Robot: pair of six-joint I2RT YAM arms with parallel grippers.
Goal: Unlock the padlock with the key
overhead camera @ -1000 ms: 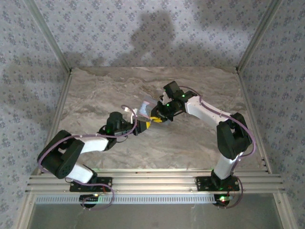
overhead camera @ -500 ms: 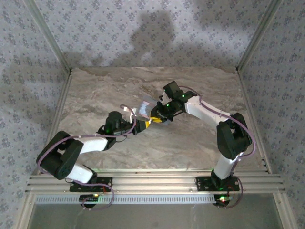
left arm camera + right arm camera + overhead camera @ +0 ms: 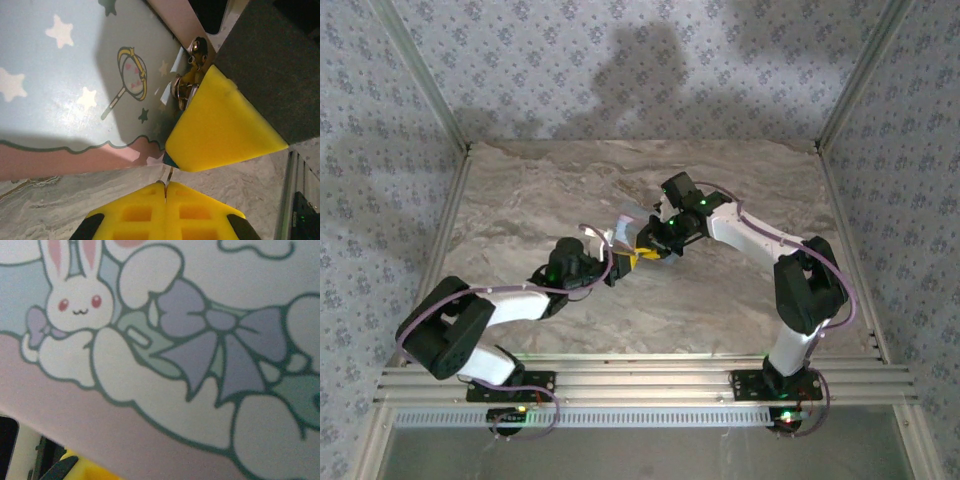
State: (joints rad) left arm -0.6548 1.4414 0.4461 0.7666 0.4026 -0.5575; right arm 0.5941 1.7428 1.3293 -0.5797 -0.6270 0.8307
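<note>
Key (image 3: 169, 174), pinched edge-on by left end effector (image 3: 165, 187), points toward tin (image 3: 60, 75); right end effector (image 3: 647, 246) unclear.

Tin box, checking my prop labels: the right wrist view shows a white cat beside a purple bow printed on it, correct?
No, the animal is a white rabbit with long pink-lined ears, not a cat. The right wrist view shows it beside the purple bow printed on the tin box.
</note>
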